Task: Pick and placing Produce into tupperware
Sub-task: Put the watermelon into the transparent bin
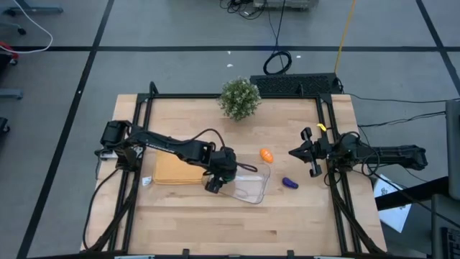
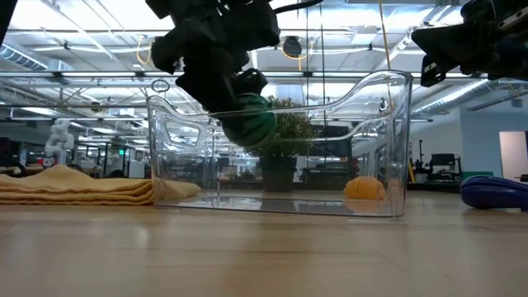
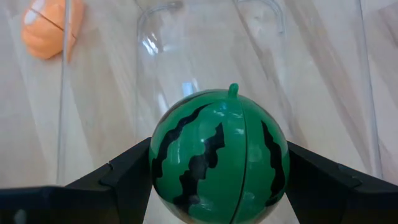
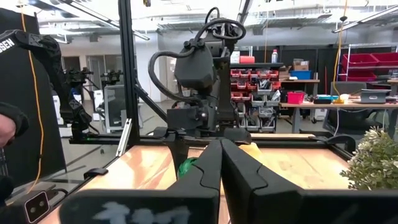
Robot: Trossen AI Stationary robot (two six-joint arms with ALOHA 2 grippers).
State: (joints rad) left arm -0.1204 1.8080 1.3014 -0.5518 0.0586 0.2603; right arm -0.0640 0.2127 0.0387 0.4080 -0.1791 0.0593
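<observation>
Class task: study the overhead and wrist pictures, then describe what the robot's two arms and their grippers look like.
Both arms are dark, jointed and slim, with black cables looping along them. The left gripper and right gripper each end in two black, wedge-shaped fingers. A yellow tag sits near the right wrist.

The low view's edge is cutting off the purple piece (image 2: pixel 495 191); the left gripper (image 1: pixel 215 181) is hiding the watermelon overhead.
</observation>
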